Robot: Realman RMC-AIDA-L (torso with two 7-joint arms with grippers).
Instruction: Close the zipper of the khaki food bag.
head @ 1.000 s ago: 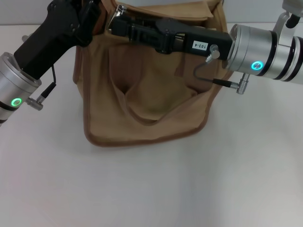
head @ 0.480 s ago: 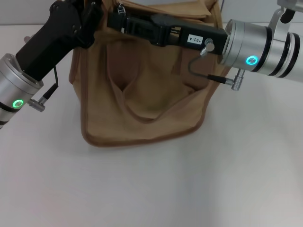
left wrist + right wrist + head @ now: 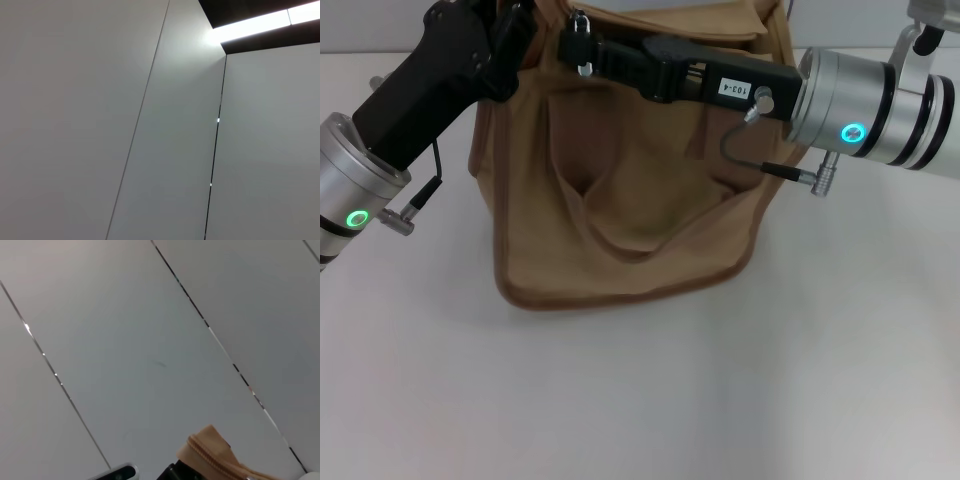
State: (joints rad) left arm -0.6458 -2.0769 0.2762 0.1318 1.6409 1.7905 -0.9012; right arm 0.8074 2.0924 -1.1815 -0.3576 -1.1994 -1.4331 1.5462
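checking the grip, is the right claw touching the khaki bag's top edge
Touching. The head view shows the right claw pressed against the khaki food bag at its top edge, no gap visible.

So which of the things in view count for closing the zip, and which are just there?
In the job:
bag
zipper along its top
right claw at the top edge, near the bag's left end
left claw at the bag's left top corner

Just there:
table
wall panels
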